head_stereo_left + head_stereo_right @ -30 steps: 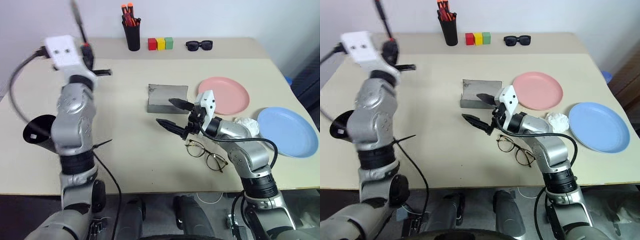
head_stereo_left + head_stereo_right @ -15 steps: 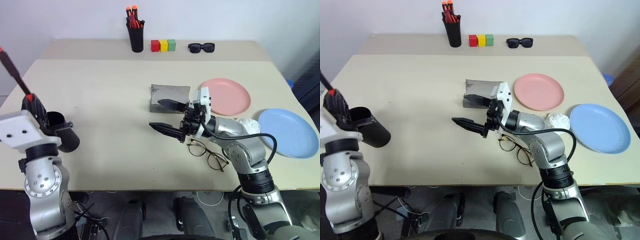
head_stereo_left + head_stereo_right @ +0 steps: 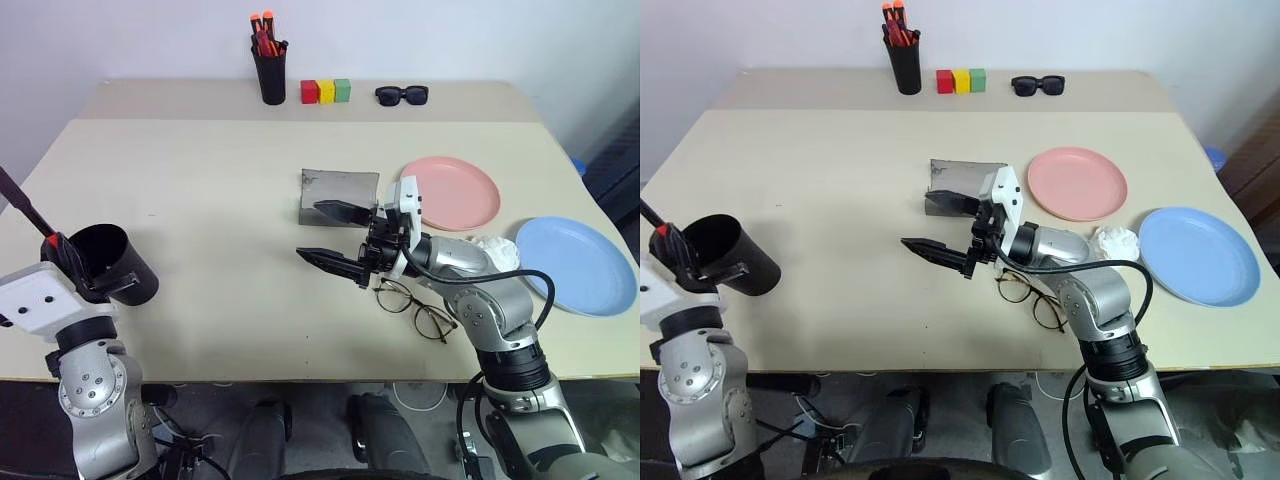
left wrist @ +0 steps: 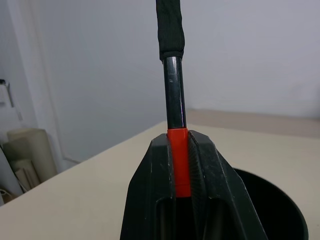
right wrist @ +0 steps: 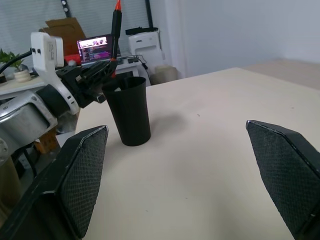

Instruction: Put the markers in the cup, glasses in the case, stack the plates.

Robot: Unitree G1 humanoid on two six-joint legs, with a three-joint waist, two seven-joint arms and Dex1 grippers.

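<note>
Red marker (image 4: 178,165) pinched in left gripper (image 3: 68,262) fingers, just beside black cup (image 3: 112,262) at bench (image 3: 220,190) left edge. Right gripper (image 3: 335,238) fingers spread wide, empty, between grey case (image 3: 340,195) and wire-framed glasses (image 3: 415,308). Pink plate (image 3: 455,192), blue plate (image 3: 578,262) apart.

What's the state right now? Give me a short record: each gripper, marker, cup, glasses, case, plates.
left gripper: shut on the red marker, beside the cup
right gripper: open, empty, above the table between case and glasses
cup: upright near the table's left edge
glasses: on the table, outside the case
case: mid-table, near the pink plate
pink plate: flat, unstacked
blue plate: flat, apart from the pink plate
white marker: can't find it
</note>
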